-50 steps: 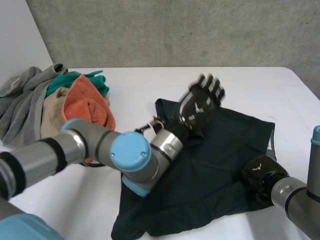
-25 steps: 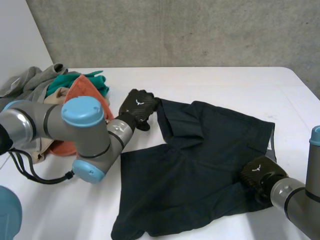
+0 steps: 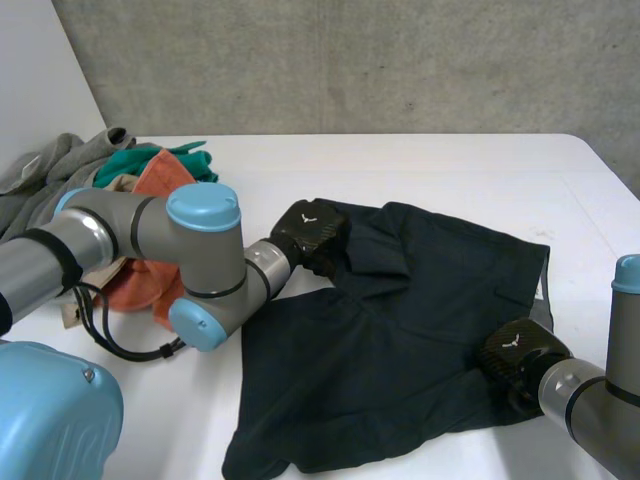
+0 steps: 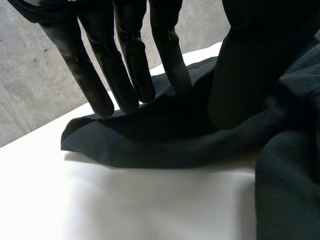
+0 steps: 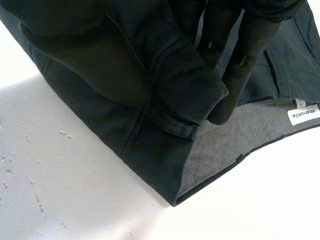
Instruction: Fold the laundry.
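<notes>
Laundry: a dark garment (image 3: 400, 340) lies spread and rumpled on the white table (image 3: 420, 165), filling the centre and lower right of the head view.
Left hand: my left hand (image 3: 310, 232) sits on the garment's upper-left corner, just left of centre in the head view.
Left hand's state: partly closed. In the left wrist view my fingers (image 4: 125, 75) are straight, their tips resting on a raised fold of the cloth, and my thumb (image 4: 245, 65) presses down on the cloth beside them.
Right hand: my right hand (image 3: 515, 355) is at the garment's lower-right edge, in the lower right of the head view.
Right hand's state: grasping the garment. In the right wrist view my curled fingers (image 5: 245, 55) hold a rolled fold of its hem.
Cloth at the right hand: the grey inner face is turned out below the fold, and a white tag (image 5: 303, 115) shows at the right edge of that frame.
Left arm: my left arm (image 3: 150, 240) comes in from the left edge of the head view and bends toward the centre.
Waiting pile: a pile of clothes (image 3: 60, 195) in grey, teal, orange and beige lies at the upper left of the head view, apart from the garment.
</notes>
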Available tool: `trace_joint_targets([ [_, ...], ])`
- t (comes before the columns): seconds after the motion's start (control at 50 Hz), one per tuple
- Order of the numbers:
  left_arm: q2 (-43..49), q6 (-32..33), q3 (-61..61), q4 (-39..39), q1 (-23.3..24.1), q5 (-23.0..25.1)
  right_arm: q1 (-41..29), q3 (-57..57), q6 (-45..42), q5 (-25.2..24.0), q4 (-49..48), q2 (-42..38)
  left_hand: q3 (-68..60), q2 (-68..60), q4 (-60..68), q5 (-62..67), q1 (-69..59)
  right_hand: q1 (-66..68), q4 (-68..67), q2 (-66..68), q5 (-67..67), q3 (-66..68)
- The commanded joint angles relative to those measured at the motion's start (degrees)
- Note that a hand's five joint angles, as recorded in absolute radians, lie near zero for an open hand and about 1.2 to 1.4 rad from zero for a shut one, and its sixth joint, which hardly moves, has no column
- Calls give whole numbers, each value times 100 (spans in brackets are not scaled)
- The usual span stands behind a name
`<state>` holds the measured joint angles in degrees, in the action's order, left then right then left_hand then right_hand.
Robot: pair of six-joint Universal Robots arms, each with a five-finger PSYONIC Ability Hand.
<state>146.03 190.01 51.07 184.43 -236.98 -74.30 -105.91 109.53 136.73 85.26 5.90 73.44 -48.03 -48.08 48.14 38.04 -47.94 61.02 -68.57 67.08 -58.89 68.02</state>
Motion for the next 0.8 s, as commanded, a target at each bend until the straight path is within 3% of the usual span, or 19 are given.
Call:
trace_joint_targets([
  [0.02,65,19,-141,41,55,12,0,-1,-6,0,-1,-5,-38,-33,28,37,-47,1898,-1143,1292,-1111,1198],
  [0.8,777,10,-1169,93,626,100,-18,25,-23,0,-18,-102,-525,-520,514,524,-534,1898,-1143,1292,-1111,1198],
])
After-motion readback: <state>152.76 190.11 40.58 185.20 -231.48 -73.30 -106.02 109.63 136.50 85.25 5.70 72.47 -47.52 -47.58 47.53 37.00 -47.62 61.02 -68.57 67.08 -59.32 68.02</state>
